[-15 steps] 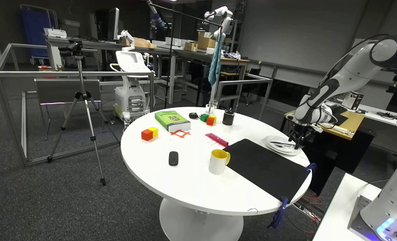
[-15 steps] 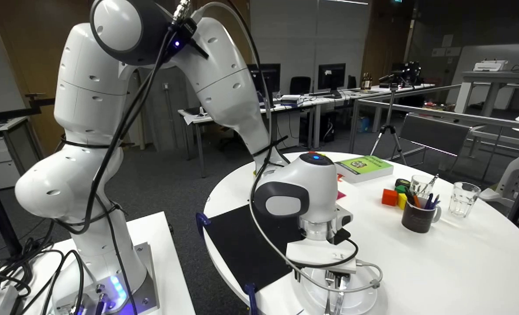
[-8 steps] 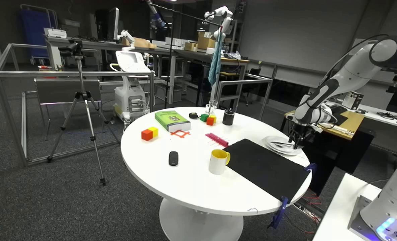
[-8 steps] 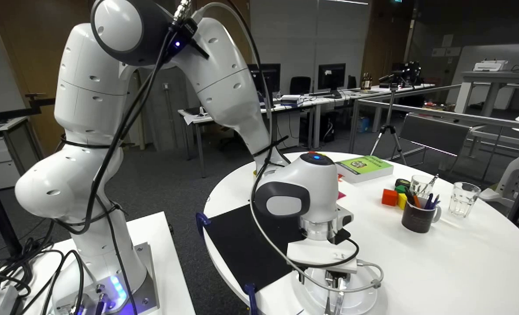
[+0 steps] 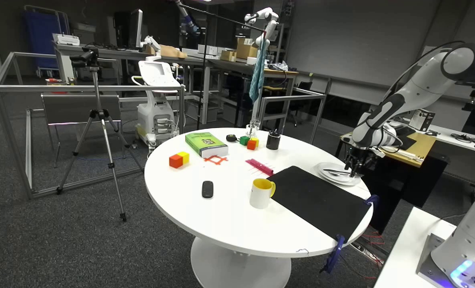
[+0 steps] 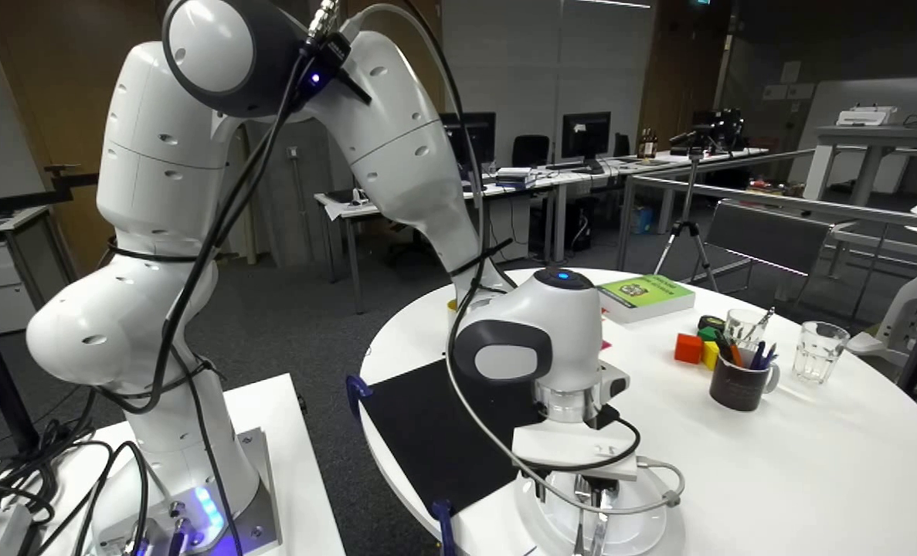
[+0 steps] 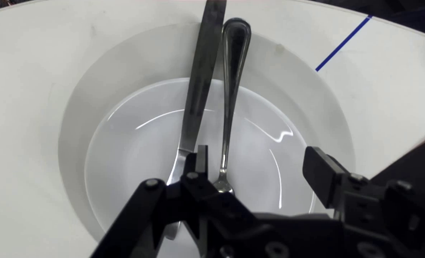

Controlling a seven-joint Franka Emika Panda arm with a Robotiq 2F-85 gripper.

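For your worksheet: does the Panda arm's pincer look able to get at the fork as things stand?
Probably yes: the pincer is open, and in the wrist view the fork shows between its jaws, handle uncovered. The knife close alongside might crowd one jaw.

Wrist view close above plate (image 7: 251, 157)

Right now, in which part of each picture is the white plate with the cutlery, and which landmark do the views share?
In an exterior view: white plate, right of centre, up and right of the black mat.
In an exterior view: white plate, bottom edge, right of centre, partly covered.
In the wrist view: white plate, across the middle, partly behind the jaws.
Shared landmark: knife and fork lying on the plate.
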